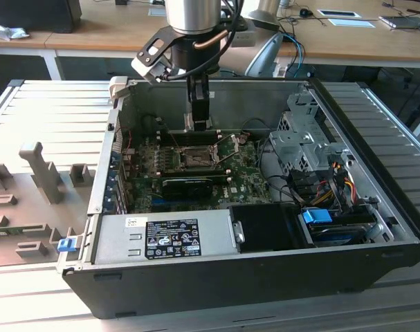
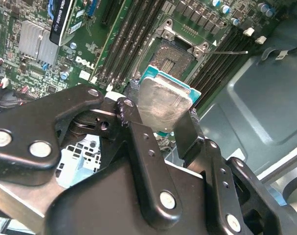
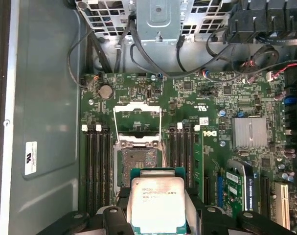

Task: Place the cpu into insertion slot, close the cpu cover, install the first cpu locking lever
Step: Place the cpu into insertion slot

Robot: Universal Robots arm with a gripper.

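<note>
While the gripper [image 2: 160, 117] clamps the cpu [image 2: 163, 98] by two opposite edges, its black fingers [image 2: 138, 142] stand wide, open to the chip's width. The chip's pale metal lid faces both wrist cameras. The cpu [image 3: 157, 203] is in the air, not seated. In both wrist views it hangs clear of the insertion slot [image 3: 138, 159], and in the first wrist view it hides part of that slot's near edge. The slot [image 2: 175, 56] lies bare, its dark contact field uncovered. At the slot's far edge the cpu cover [image 3: 138, 105] stands swung up on its hinge, a thin frame with the board showing through its window. A thin locking lever [image 2: 230, 51] juts out free beside the slot, not hooked down.

Rows of memory slots [image 3: 97, 166] flank the slot on both sides, all on the green motherboard [image 3: 246, 93]. A finned silver heatsink [image 3: 250, 132] sits farther from the slot, beyond one bank.

In the exterior view the gripper [image 1: 198, 121] reaches down into the open computer case [image 1: 376, 131], its tip just behind the slot [image 1: 196, 158] toward the case's rear wall. Well apart from the slot, on its side nearest the exterior camera, lies the labelled power supply [image 1: 168, 235]. A metal drive cage [image 1: 299, 138] stands to the exterior view's right of the slot.
</note>
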